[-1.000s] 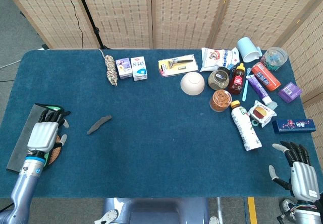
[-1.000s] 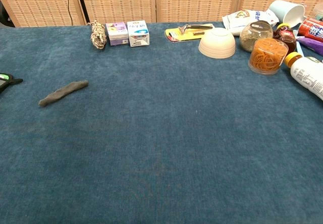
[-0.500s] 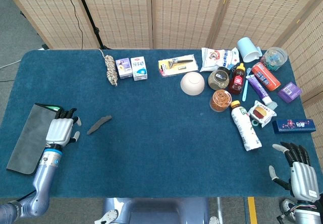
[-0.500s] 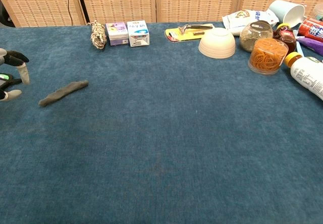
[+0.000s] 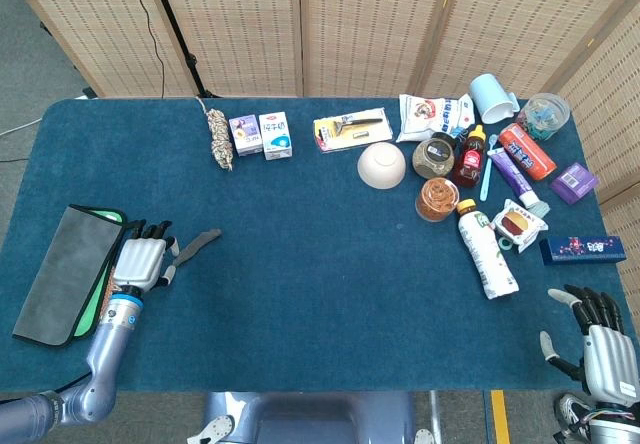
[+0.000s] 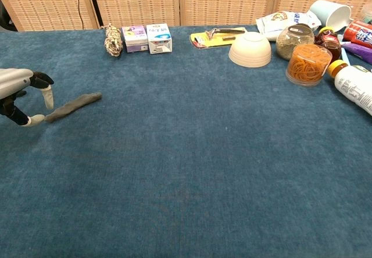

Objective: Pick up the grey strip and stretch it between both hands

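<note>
The grey strip (image 5: 199,242) (image 6: 74,106) lies flat on the blue table at the left, slanting up to the right. My left hand (image 5: 143,260) (image 6: 22,95) hovers at the strip's lower left end, fingers apart, with fingertips (image 6: 36,119) just beside that end and nothing held. My right hand (image 5: 600,344) stays at the table's near right corner, fingers spread and empty; the chest view does not show it.
A dark folded cloth with a green edge (image 5: 60,286) lies left of my left hand. Along the back stand a rope bundle (image 5: 217,138), two small cartons (image 5: 262,134), a razor pack (image 5: 350,129) and a bowl (image 5: 381,165). Jars, bottles and packets (image 5: 485,254) crowd the right side.
My left hand has moved right, off the folded cloth, until its fingertips reached the strip's lower left end. The strip has not moved. The right hand barely moved.
</note>
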Available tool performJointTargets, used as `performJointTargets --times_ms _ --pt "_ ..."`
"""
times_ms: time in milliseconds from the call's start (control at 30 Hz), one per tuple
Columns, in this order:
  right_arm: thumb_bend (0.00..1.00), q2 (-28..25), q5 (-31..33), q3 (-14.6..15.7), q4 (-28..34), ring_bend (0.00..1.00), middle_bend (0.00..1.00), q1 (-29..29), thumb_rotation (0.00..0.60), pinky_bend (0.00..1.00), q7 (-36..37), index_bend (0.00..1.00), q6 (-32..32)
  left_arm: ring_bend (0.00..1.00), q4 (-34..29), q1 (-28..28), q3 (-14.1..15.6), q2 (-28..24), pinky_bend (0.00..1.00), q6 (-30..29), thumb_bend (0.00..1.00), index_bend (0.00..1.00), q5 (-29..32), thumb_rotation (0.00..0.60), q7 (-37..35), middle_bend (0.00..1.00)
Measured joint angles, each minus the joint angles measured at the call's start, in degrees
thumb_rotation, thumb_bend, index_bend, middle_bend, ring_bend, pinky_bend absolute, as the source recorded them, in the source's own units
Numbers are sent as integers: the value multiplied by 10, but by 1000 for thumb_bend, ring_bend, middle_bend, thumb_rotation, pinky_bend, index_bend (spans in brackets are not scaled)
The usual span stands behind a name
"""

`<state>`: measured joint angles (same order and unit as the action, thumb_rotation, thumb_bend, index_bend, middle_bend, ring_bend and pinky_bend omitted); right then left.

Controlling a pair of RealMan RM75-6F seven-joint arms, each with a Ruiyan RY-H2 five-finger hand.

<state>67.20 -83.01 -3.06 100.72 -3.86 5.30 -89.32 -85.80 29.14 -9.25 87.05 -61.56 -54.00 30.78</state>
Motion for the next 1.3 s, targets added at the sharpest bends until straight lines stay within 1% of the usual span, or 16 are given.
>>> performJointTargets --times_ms 633,1300 --pt "392 -5 3 1 -4 98 176 -12 600 0 11 252 -8 149 24 16 4 32 12 -5 356 457 39 600 17 142" --pt "392 -8 8 1 -3 98 176 -15 600 0 12 253 -4 160 49 21 3 58 16 -13 358 472 53 600 11 149"
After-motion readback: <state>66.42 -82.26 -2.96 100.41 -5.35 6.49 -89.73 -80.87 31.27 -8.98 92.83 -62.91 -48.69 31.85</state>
